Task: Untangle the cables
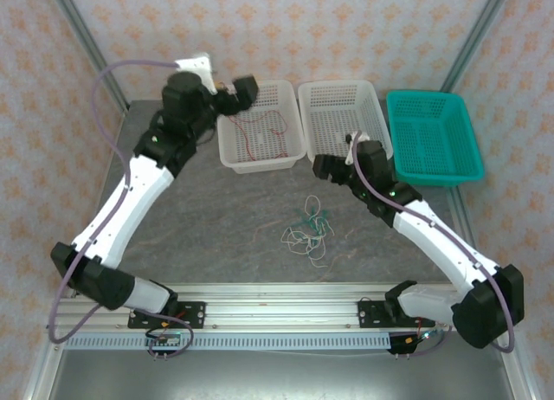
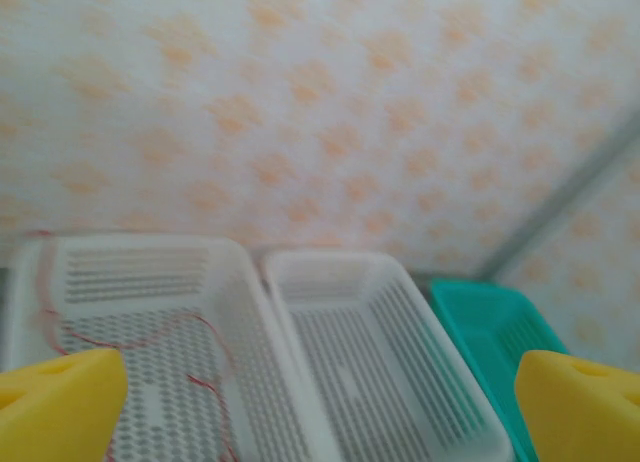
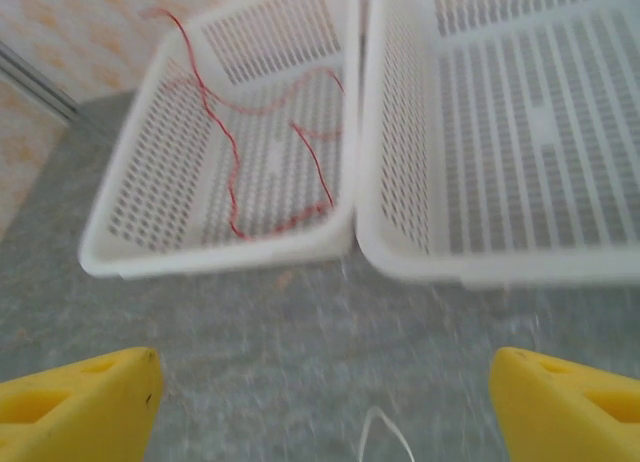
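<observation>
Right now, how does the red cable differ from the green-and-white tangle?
Place: the red cable lies in the left white basket; the green-and-white tangle lies on the table in front of the baskets. Form: the red cable is one loose strand; the tangle is several strands knotted together. Shared: both are hair-thin and lie loose.

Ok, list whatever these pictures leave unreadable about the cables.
- Top view: the tangle on the table is too small to trace which green and whitish strands cross.
- Right wrist view: a whitish loop is cut off by the bottom edge.
- Left wrist view: the red cable in the left white basket is blurred and runs off the bottom edge.
</observation>
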